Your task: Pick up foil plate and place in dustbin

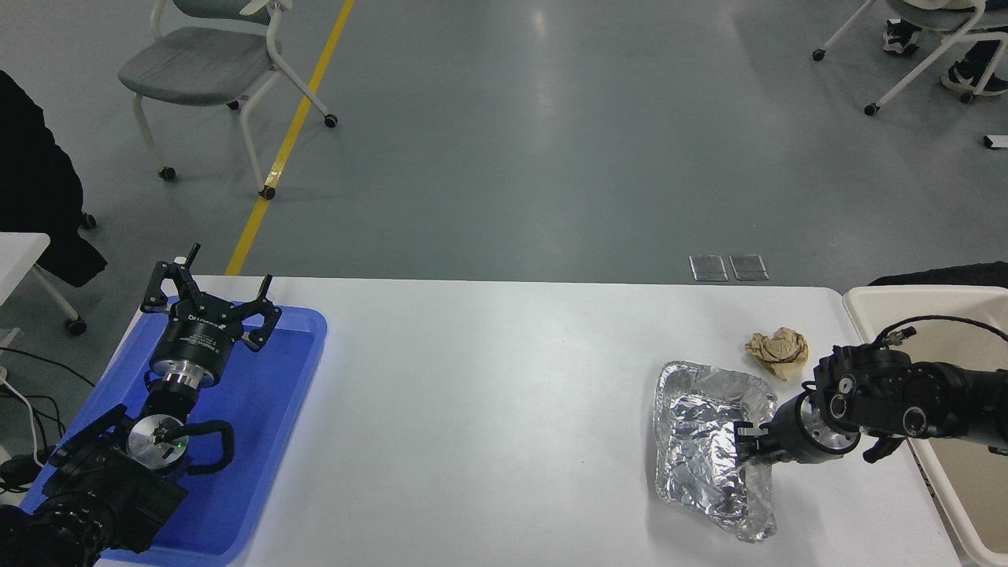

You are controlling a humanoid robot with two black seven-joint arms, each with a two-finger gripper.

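The foil plate [694,441] lies on the white table at the right, shiny and crinkled, with a raised rim. My right gripper [745,446] comes in from the right and sits low at the plate's right rim, reaching into it. Its tips are closed on the rim. The cream dustbin [866,296] stands past the table's right edge, partly behind my right arm. My left gripper [209,290] is parked open and empty over the blue tray at the lower left.
A small crumpled brown paper wad [778,352] lies just behind the plate's far right corner. The flat blue tray [283,378] fills the table's left end. Chairs stand on the floor beyond the table.
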